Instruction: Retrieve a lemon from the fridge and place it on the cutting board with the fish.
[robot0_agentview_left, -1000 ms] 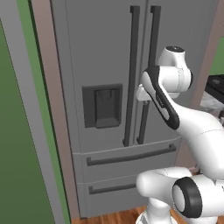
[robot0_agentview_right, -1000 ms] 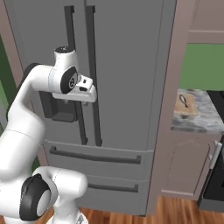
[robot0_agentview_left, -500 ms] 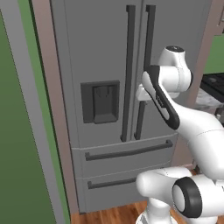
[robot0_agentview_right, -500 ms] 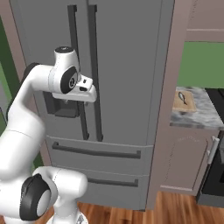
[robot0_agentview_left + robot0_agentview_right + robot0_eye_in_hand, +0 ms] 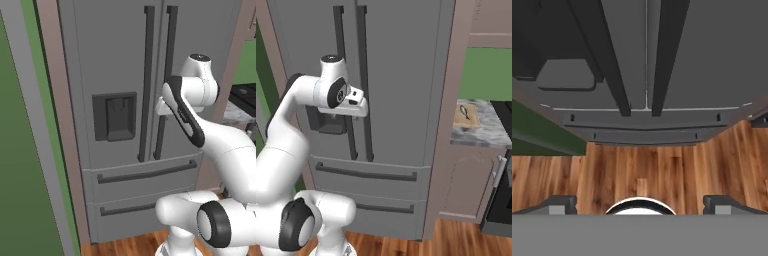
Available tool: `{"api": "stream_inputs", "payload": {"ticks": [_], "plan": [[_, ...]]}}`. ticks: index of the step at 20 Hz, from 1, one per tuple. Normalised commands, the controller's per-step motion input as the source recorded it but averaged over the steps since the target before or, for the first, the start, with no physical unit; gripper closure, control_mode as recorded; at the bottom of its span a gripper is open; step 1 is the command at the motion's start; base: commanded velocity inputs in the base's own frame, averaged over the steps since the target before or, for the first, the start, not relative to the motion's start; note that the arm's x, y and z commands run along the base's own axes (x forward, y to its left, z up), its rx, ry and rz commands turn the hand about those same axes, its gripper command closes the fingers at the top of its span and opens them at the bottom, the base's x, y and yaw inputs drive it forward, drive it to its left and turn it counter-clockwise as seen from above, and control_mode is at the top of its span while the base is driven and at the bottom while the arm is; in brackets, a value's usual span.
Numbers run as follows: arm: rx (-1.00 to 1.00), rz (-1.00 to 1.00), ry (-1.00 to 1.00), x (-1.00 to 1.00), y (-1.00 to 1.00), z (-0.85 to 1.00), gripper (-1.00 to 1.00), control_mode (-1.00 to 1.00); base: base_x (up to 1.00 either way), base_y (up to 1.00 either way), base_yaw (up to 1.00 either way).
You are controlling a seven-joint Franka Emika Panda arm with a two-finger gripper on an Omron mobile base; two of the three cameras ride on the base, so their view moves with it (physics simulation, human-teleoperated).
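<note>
Kitchen: fridge point(image 5: 115, 75), marbled countertop point(image 5: 483, 131)

**Camera positions, as I see them**

Left base view: behind my arm's left, facing the closed fridge point(image 5: 125, 100) closely. Right base view: behind its right, same fridge front, plus the counter with the cutting board point(image 5: 465, 114). Hand view: points down the fridge doors toward the wooden floor point(image 5: 637, 170).

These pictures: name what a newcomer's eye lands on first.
The tall grey fridge dominates, both doors shut, with two long dark handles at its middle and a dark dispenser recess on the left door. The white arm's tool hovers near those handles. Far right, a cutting board lies on the counter.
</note>
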Motion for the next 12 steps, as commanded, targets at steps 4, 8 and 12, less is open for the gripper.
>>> {"api": "stream_inputs", "payload": {"ticks": [4,8,12], "plan": [[-0.04,0.0,-0.01,0.56,-0.03,-0.28,-1.0,-1.0,0.0,0.0,0.0],[-0.02,0.0,-0.08,0.46,-0.06,0.0,-1.0,-1.0,0.0,0.0,0.0],[-0.01,0.0,-0.23,0.42,-0.09,0.0,-1.0,-1.0,0.0,0.0,0.0]]}}
